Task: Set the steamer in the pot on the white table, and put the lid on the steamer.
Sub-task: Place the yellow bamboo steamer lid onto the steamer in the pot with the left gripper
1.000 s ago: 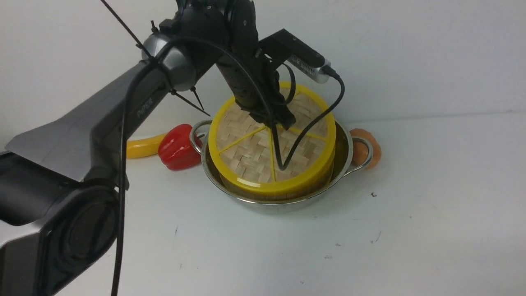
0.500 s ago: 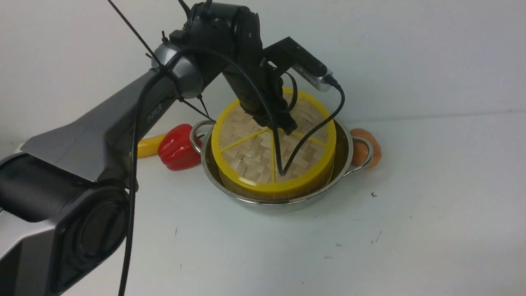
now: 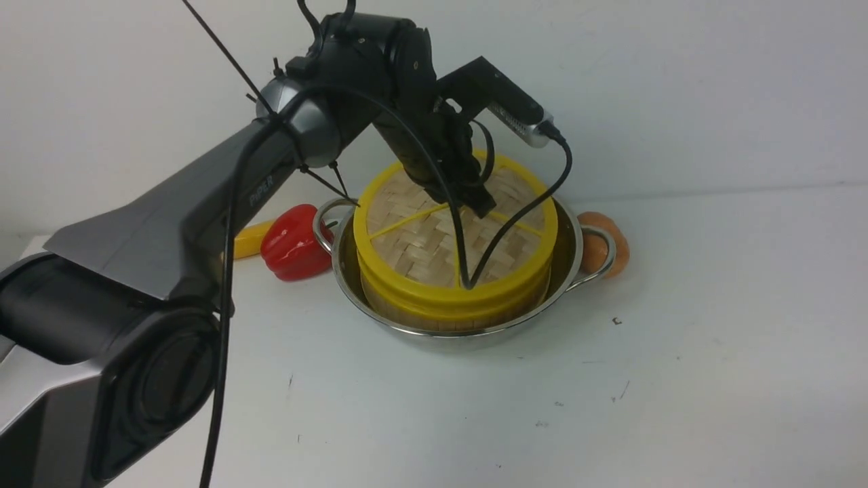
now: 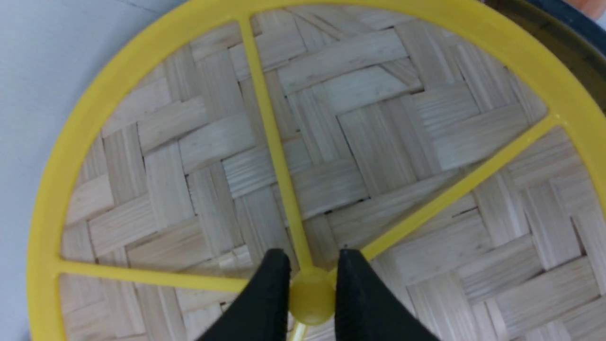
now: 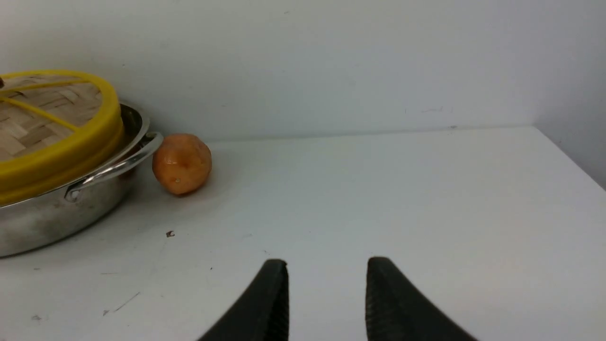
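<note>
The steel pot (image 3: pixel 475 335) stands on the white table (image 3: pixel 678 373) with the bamboo steamer (image 3: pixel 407 317) inside it. Roughly level on the steamer's top lies the woven lid (image 3: pixel 420 244) with its yellow rim, covering the basket's inside. My left gripper (image 3: pixel 478 203) reaches down onto the lid's middle. In the left wrist view the left gripper (image 4: pixel 311 255) is shut on the yellow centre hub (image 4: pixel 310 298) of the lid (image 4: pixel 378 142). My right gripper (image 5: pixel 327 263) stands open over bare table, to the right of the pot (image 5: pixel 47 222).
A red pepper (image 3: pixel 291 244) and a yellow vegetable (image 3: pixel 247 237) lie by the pot's left handle. An orange fruit (image 3: pixel 597 252) sits against the right handle. The white wall rises close behind the pot.
The lid has come down from a tilt to sit level on the steamer, its yellow rim now stacked on the steamer's rim. The left arm has shifted slightly with it.
</note>
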`<state>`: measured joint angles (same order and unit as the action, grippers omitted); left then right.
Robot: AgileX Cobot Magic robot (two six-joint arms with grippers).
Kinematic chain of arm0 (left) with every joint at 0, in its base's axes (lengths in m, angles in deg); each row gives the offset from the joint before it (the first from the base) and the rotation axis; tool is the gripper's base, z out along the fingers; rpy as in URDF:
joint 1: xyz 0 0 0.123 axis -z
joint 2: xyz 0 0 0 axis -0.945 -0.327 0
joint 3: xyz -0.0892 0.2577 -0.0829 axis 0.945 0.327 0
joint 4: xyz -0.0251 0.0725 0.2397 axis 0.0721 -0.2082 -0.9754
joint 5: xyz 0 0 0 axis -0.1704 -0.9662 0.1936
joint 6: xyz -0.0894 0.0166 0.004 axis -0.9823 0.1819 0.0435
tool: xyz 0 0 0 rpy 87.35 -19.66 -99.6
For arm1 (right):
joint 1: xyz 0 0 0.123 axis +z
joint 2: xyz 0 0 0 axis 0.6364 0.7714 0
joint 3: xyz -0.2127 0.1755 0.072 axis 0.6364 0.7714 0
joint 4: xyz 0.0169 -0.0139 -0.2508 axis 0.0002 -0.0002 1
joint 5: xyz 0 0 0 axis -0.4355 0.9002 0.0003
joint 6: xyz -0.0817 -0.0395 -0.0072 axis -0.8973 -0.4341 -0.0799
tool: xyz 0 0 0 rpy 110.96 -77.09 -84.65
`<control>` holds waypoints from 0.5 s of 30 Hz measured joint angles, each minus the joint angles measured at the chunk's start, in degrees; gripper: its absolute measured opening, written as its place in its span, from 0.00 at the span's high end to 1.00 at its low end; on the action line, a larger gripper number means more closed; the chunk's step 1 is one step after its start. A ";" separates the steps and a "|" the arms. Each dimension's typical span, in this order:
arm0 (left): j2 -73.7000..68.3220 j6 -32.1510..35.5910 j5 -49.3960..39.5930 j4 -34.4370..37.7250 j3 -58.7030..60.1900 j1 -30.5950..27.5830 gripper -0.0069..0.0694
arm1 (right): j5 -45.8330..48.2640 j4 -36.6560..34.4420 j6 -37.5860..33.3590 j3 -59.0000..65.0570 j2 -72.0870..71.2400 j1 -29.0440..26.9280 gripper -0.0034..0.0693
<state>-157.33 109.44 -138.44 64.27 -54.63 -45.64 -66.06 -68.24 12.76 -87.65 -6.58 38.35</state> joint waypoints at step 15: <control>-1.37 1.39 0.57 -0.20 -0.02 0.00 0.76 | 0.00 -0.16 0.00 0.00 0.00 0.04 0.61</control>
<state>-158.70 110.83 -137.87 64.07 -54.65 -45.64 -66.06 -68.40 12.76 -87.65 -6.58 38.40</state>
